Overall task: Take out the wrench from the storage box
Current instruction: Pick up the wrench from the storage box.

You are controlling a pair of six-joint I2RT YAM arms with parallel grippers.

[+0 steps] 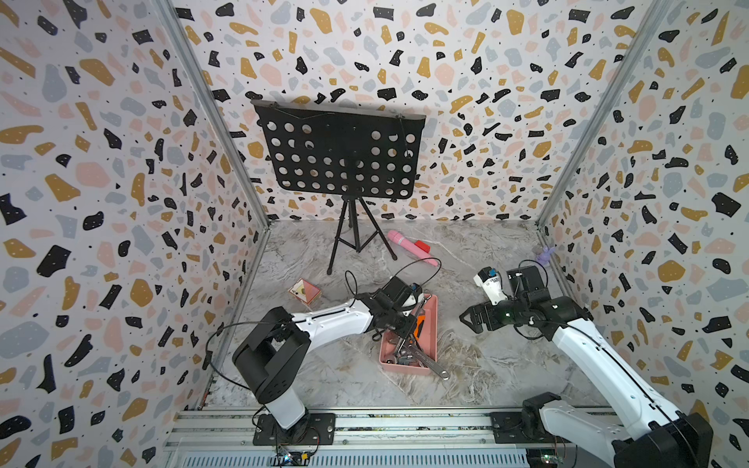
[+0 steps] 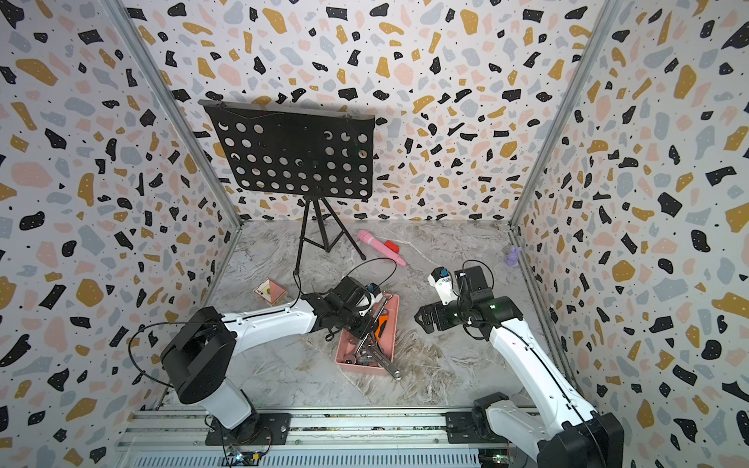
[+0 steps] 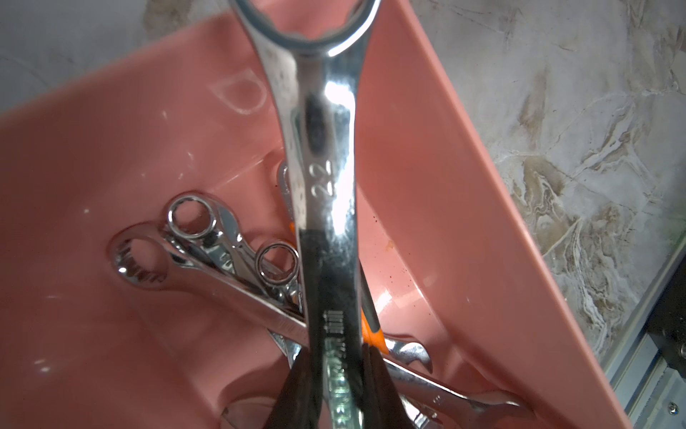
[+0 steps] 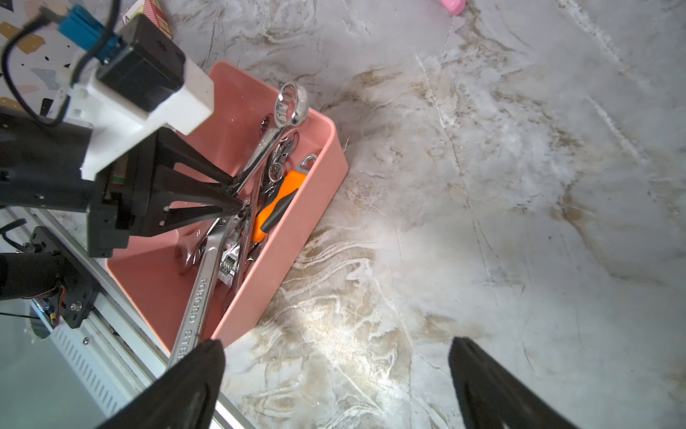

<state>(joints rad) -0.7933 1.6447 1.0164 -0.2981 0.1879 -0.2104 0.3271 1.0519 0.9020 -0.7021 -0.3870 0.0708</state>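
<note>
Chrome combination wrench (image 3: 326, 185) stamped 22: tilted, ring end up near the far rim, shank over the loose wrenches (image 3: 208, 260). Salmon-pink storage box (image 1: 431, 332): shallow, open-topped, flat on marble table (image 1: 486, 364).

The left gripper (image 4: 237, 195) apparently clamps the wrench (image 3: 326, 156); right gripper (image 4: 336, 345) hovers, jaws wide apart.

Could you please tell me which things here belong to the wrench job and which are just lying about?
Job: storage box, wrench, left gripper shut on it.
Lying about: music stand, pink microphone, red block, purple figure, small pink box.
</note>
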